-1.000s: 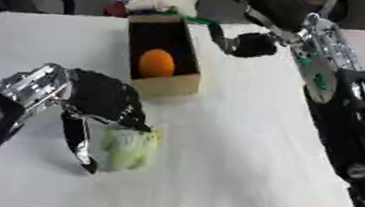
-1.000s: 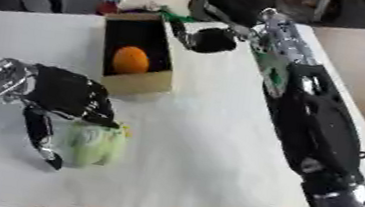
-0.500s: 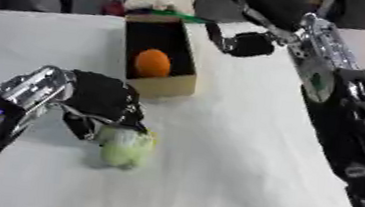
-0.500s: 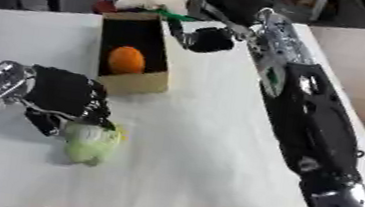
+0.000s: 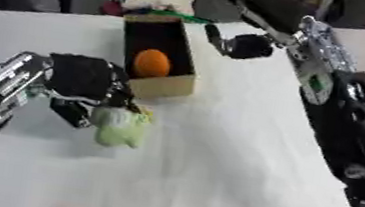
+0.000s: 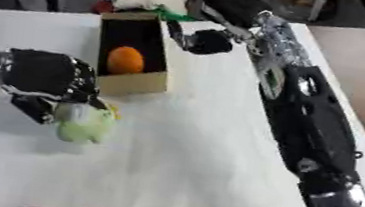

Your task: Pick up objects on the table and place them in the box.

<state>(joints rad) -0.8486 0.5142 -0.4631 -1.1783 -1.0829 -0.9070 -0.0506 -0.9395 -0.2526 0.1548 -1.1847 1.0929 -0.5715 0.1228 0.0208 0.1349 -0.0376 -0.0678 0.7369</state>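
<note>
Lifted now, green toy (image 5: 121,127) in left hand (image 5: 82,85); box (image 5: 159,54) holds orange (image 5: 152,63).

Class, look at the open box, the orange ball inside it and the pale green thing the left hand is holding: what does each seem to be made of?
Box: probably cardboard, with matte tan walls and a dark inside.
Orange ball: smooth and evenly coloured, maybe plastic or real fruit; the look leaves it open.
Pale green thing: lumpy, soft-edged, dull, so likely plush or foam, held in the left hand.
</note>
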